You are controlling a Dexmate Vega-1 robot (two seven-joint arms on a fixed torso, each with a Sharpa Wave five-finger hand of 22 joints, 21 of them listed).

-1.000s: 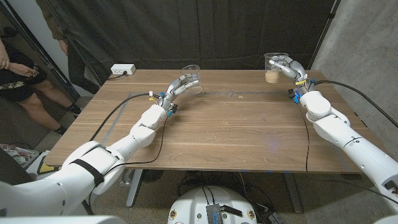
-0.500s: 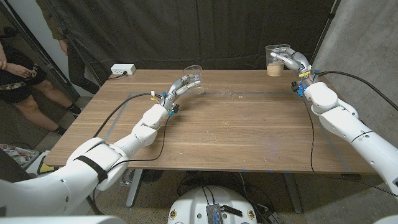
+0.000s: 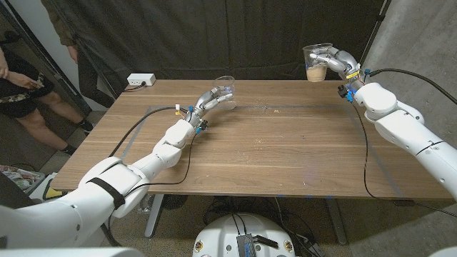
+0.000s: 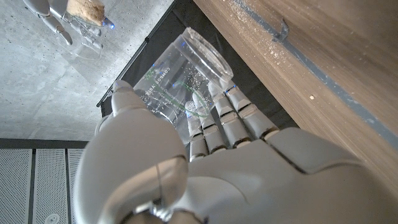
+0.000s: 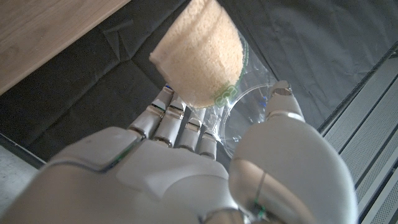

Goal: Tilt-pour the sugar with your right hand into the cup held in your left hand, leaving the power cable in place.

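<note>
My right hand point(image 3: 338, 63) grips a clear plastic cup of brown sugar point(image 3: 315, 66) and holds it upright in the air above the table's far right corner. In the right wrist view the sugar point(image 5: 200, 55) fills the cup's lower part beyond my fingers point(image 5: 177, 124). At the far middle of the table, my left hand point(image 3: 208, 99) grips an empty clear cup point(image 3: 225, 90), tilted a little. The left wrist view shows this empty cup point(image 4: 180, 81) in my left hand point(image 4: 205, 162), with the sugar cup point(image 4: 85, 14) far off. A white power strip point(image 3: 141, 80) lies at the far left corner.
The wooden table point(image 3: 257, 157) has grey tape lines and a few spilled grains point(image 3: 269, 109) near the far middle. Black cables run along both arms. A person point(image 3: 25, 86) stands beyond the table's left side. A dark curtain hangs behind.
My right hand has lifted the sugar cup a little higher in the air. My left hand with the empty cup has shifted slightly right.
</note>
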